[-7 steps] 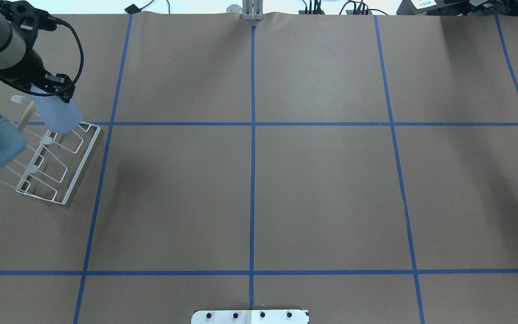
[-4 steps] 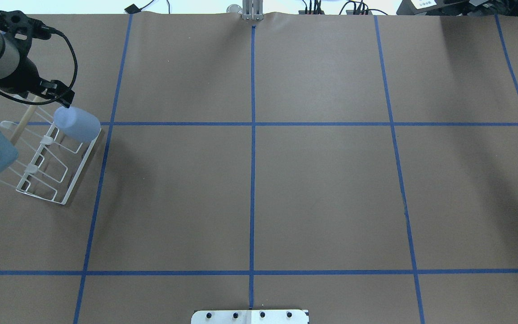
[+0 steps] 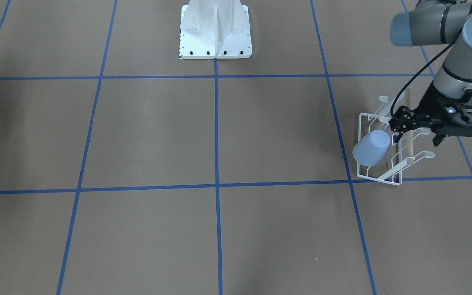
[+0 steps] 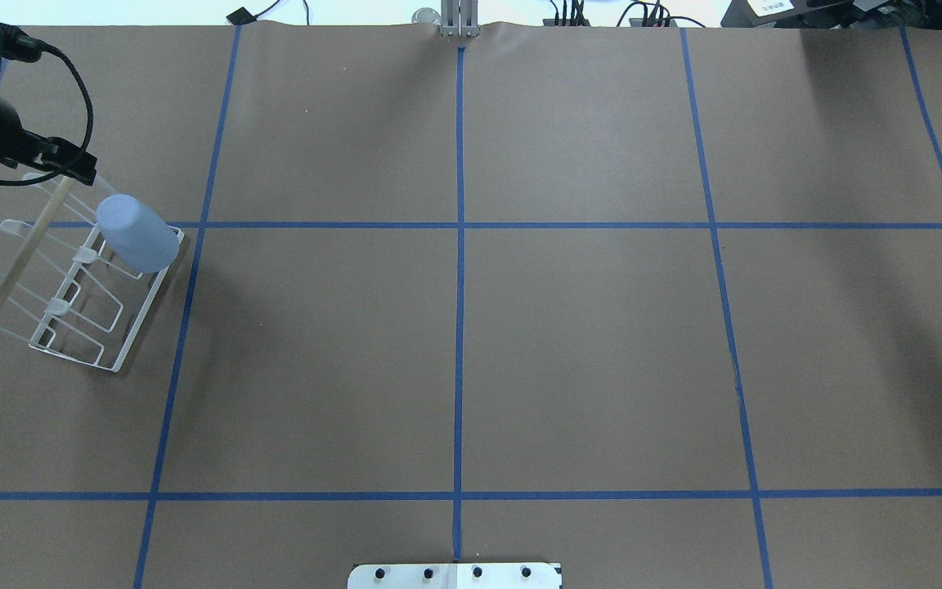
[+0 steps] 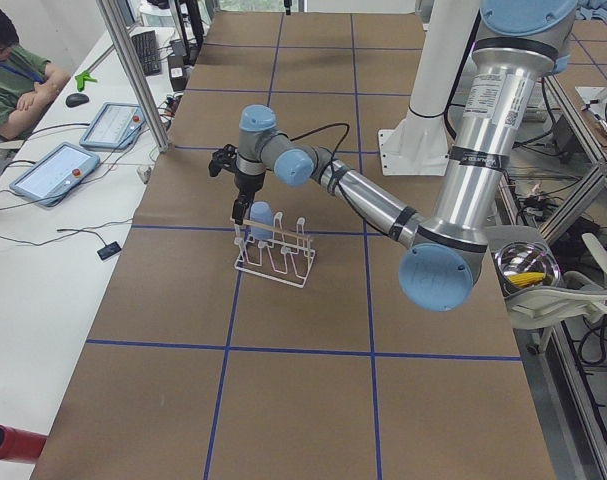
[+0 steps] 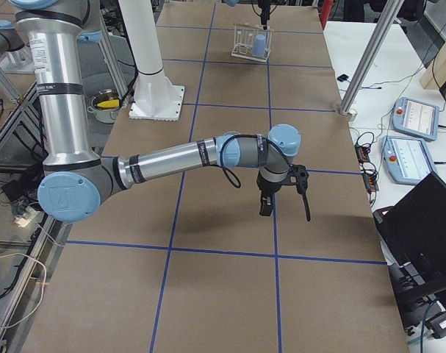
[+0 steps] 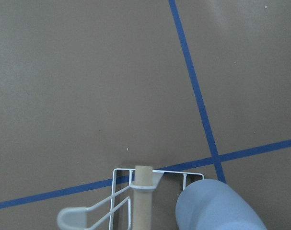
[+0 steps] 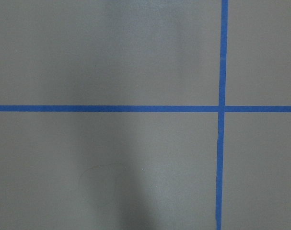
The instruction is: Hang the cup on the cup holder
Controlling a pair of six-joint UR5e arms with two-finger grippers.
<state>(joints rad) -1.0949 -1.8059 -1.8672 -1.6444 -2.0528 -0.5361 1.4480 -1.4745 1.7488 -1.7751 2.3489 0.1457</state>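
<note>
We find the cup (image 4: 137, 233) on the cup holder (image 4: 55, 307), at the holder's end farthest from the robot. It sits upside down and tilted. Its closed base points up towards the pale wooden rod (image 4: 26, 250), and its wide mouth hangs low over the outer edge of the wire frame. We cannot see inside it, so we cannot say how deep the prong goes. It is the one cup we see on the holder. In the left wrist view its rounded side fills the lower right corner, just beside the end of the rod.

The left gripper (image 3: 416, 137) hovers over the rod side of the holder, near the cup but apart from it. Its jaws are released and spread, with nothing between them.

The right gripper (image 6: 285, 209) hangs high over the table (image 4: 585, 343), well apart from the holder, and it shows only in the side view from the robot's right. Its jaws are released. Its wrist camera looks down on bare brown table and a crossing of blue tape lines (image 8: 221, 108).

Off the table, beside the robot's base, stands a metal bowl (image 5: 513, 255) with something yellow in it.
</note>
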